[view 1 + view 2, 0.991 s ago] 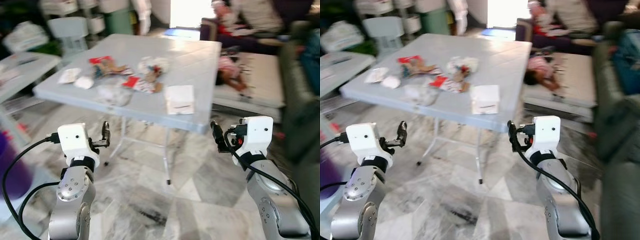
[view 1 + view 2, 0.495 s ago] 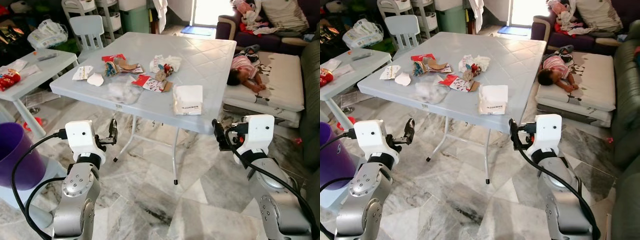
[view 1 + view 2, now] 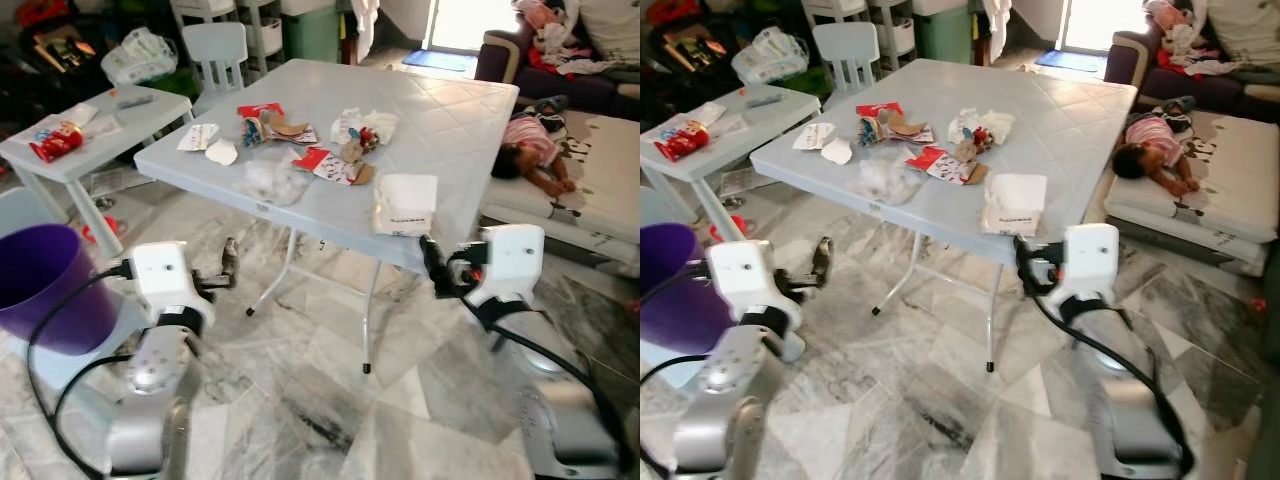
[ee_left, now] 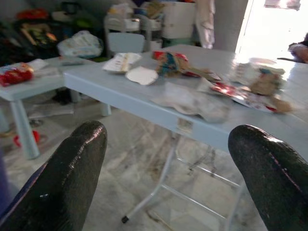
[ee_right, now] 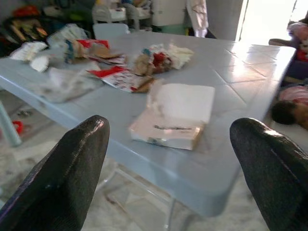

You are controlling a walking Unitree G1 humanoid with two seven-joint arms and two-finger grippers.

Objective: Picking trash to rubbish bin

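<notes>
Trash lies on the grey plastic table (image 3: pixel 470 115): a white flat packet (image 3: pixel 405 204) near the front edge, a clear crumpled bag (image 3: pixel 277 181), red wrappers (image 3: pixel 325 163), crumpled paper (image 3: pixel 365 125) and white scraps (image 3: pixel 200 137). A purple bin (image 3: pixel 40 285) stands on a small light-blue chair at the left. My left gripper (image 3: pixel 229 262) is open and empty, held in front of the table, higher than its top. My right gripper (image 3: pixel 432 265) is open too, just off the table edge in front of the white packet (image 5: pixel 175 114).
A small white table (image 3: pixel 70 140) with red packets stands at the left, with a child's chair (image 3: pixel 215 50) behind it. The grey table's thin legs (image 3: pixel 368 320) stand on the marble floor ahead. A person lies on a mattress (image 3: pixel 590 190) at the right.
The camera has swung left, bringing more of the purple bin into view. Both grippers stay open and held out as before.
</notes>
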